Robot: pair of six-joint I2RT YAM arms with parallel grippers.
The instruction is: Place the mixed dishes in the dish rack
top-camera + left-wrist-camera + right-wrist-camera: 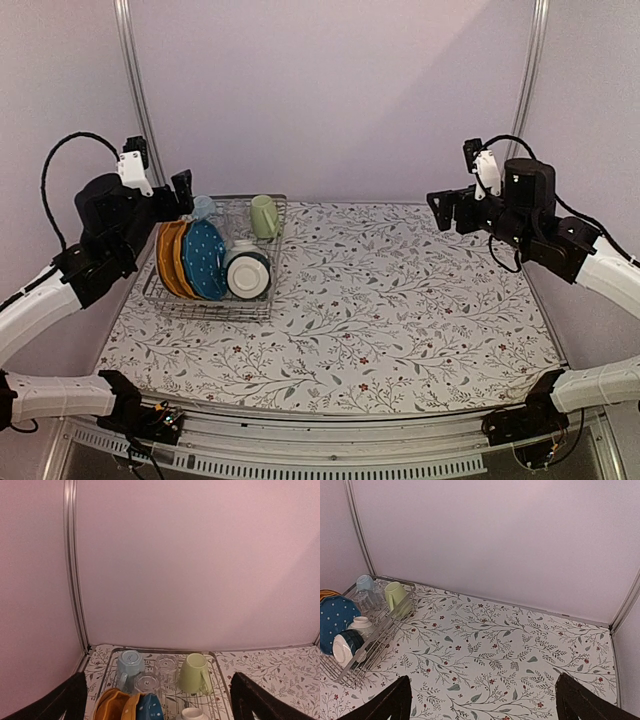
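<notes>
The silver wire dish rack (208, 311) stands at the far left of the table. In it stand yellow plates (170, 258), a blue dotted plate (205, 260) and a dark-sided bowl (248, 273) on edge. A pale green mug (264, 216) and a light blue mug (204, 207) sit upside down at its back. The left wrist view shows the blue mug (130, 666), two clear glasses (166, 667) and the green mug (195, 674). My left gripper (182, 195) hovers open and empty above the rack's back left. My right gripper (440, 208) is open and empty, raised at the far right.
The table (400, 300) has a floral cloth. Pale walls with metal corner posts (135, 90) close in the back and sides. The right wrist view shows the rack (385, 627) at far left and bare cloth (490, 645) below the gripper.
</notes>
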